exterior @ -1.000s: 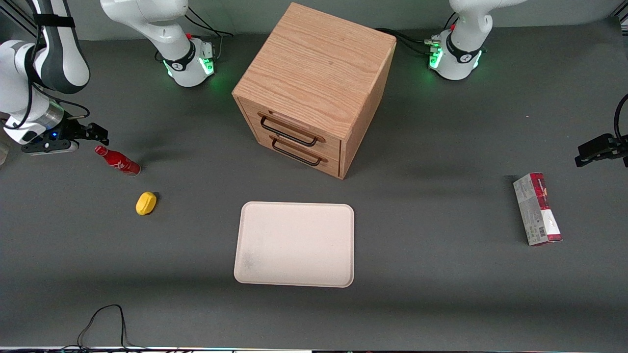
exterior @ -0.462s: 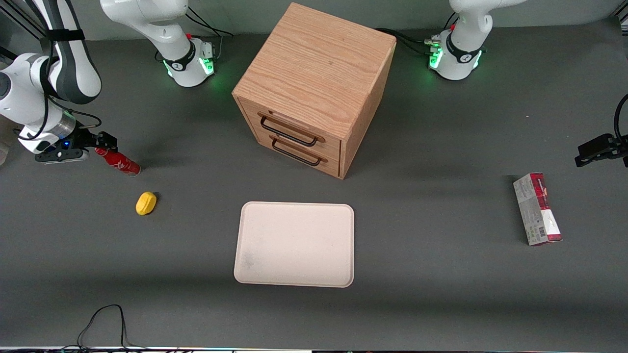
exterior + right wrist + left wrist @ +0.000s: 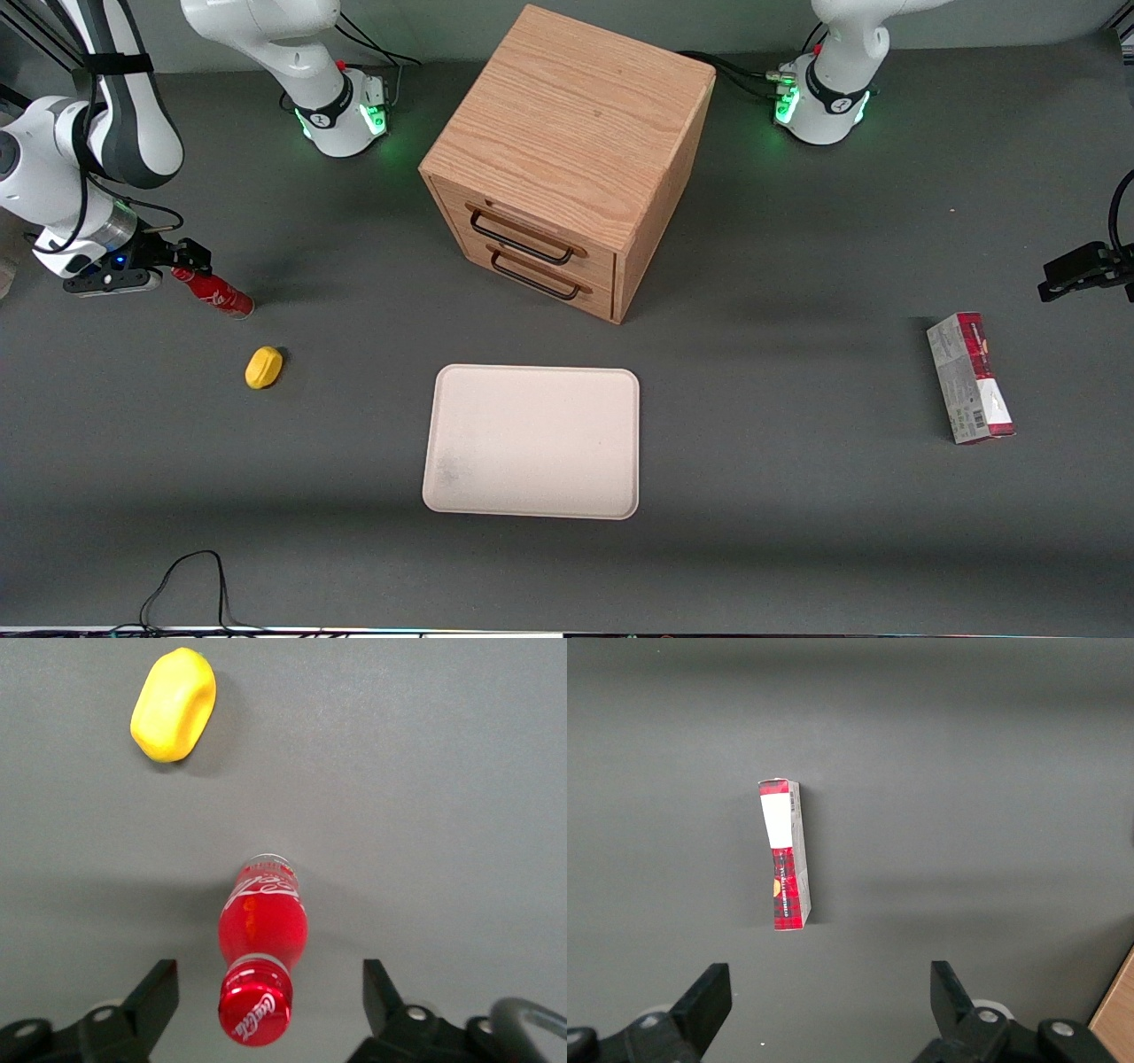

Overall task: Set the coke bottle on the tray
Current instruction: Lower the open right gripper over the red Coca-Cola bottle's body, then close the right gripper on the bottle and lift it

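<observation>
So the claw was parked right at the bottle's cap, toward the working arm's end of the bench. In the wrist view the fingers were spread wide, one on each side of the cap, nothing pinched yet and clear air left on both sides.

The bottle was standing upright on the bench, so its long axis ran vertical, pretty much straight down the claw's line of sight. Cap nearest the claw, base planted below it. That's the bit the grab probably hinges on: the neck was already lined up between the fingers, so only a short drop and a squeeze should be needed.

A yellow lump was sat near the bottle, at about 5 o'clock from it in the front view, not touching.

The tray was lying empty, well apart, at roughly 4 o'clock from the bottle. A wooden drawer unit was stood farther from the camera than the tray.
</observation>
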Controlling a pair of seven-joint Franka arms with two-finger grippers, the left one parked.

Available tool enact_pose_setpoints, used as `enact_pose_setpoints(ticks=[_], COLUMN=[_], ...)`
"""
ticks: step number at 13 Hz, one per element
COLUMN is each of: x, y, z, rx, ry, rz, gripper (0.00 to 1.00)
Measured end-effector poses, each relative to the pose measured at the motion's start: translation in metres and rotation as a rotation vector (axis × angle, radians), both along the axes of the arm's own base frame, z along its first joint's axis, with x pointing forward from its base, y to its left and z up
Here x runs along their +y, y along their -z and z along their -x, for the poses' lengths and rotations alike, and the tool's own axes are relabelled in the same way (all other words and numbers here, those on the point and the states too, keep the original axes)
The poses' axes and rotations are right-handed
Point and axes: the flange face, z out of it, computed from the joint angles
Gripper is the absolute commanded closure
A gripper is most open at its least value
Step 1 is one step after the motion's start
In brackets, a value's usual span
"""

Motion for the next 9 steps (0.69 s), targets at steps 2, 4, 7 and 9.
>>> enact_pose_setpoints(ticks=[2,4,7,9], x=[0.0000,0.0004,0.0012,0.0015], y=[0.0000,-0.0003,-0.0005,-0.0007], z=[0.0000,-0.0004,-0.0009,-0.0011], rx=[0.000,-0.001,-0.002,-0.002], ry=[0.000,0.000,0.000,-0.001], rz=[0.000,-0.001,-0.002,-0.002], gripper=[0.95,1.00,1.00,1.00])
